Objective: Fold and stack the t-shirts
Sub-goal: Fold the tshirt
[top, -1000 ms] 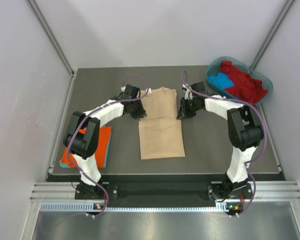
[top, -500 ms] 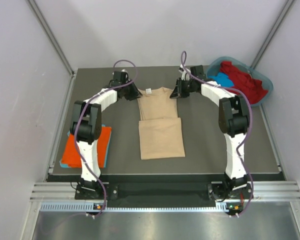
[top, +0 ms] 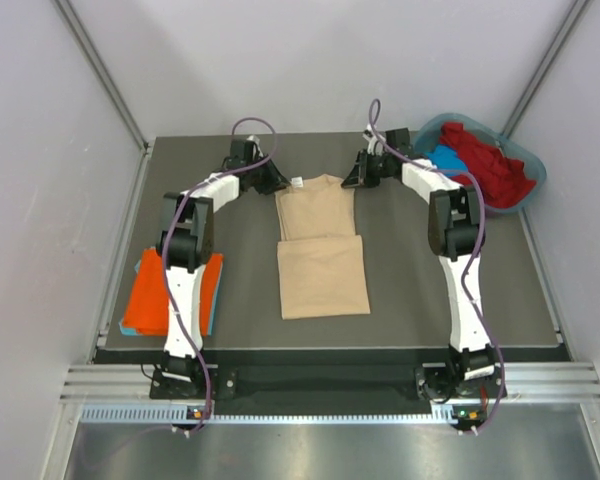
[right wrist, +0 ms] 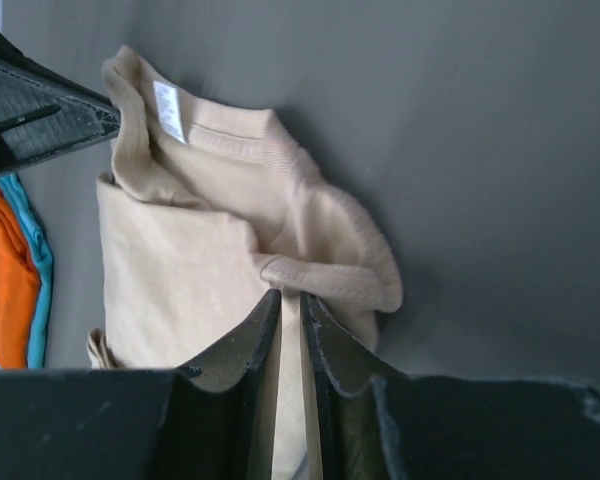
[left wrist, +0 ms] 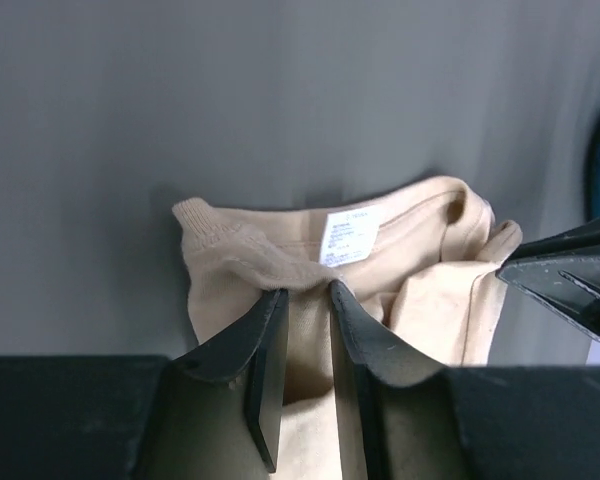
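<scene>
Nearest, at the lower left of the top view: a folded orange shirt (top: pixel 145 300), lying on a blue shirt (top: pixel 214 300), by the left edge of the dark tabletop (top: pixel 410 290). Partly hidden behind the left arm.

In the middle of the frame: the beige shirt (top: pixel 322 270). Flat on the tabletop, well apart from the orange shirt. Near half doubled over, with a straight edge across the middle. Collar at the far end, with a small white label (top: pixel 296 182) in it.

Farther up, at the collar: both claws. Left claw (top: pixel 277 185) at the left corner of the collar, right claw (top: pixel 352 180) at the right corner. Both arms stretched far out, coming in from each side.

Up close in the left wrist view: left claw (left wrist: pixel 308 292) pinching a rolled bit of the beige collar, cloth between the dark fingers (left wrist: pixel 267 370). Label just past the tips. Right claw at the right edge of that frame.

Up close in the right wrist view: right claw (right wrist: pixel 290 293) almost closed, gripping a thick fold of the same collar. Left claw at the upper left of that frame.

Farthest, at the upper right of the top view: a blue-green tub (top: pixel 528 190) in the tabletop corner. Inside, a red shirt (top: pixel 485 160) and a bright blue shirt (top: pixel 442 160), all bunched up.
</scene>
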Action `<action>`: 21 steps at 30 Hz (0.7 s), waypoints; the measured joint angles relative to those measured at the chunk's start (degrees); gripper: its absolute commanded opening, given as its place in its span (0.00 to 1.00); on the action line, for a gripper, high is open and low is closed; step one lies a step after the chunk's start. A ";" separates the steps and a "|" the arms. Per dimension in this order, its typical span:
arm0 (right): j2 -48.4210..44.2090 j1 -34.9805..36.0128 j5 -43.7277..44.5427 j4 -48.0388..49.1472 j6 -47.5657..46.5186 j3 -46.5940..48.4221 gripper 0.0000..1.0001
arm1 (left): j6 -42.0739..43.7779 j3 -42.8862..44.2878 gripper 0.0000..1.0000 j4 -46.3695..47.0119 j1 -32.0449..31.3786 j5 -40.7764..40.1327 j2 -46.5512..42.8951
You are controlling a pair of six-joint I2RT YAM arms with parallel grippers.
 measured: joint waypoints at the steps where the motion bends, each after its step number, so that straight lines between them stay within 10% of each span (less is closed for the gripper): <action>1: 0.90 -0.20 -0.24 0.31 0.42 0.63 0.14 | 0.02 0.28 0.29 0.04 0.09 -0.04 0.39; 13: 4.26 -1.31 -2.05 2.58 3.87 2.49 0.20 | 0.28 5.64 0.29 0.07 1.14 -0.46 4.66; 21: 2.86 -1.33 -2.10 1.81 5.03 2.60 0.50 | 0.59 9.49 0.34 -4.07 2.14 1.07 4.28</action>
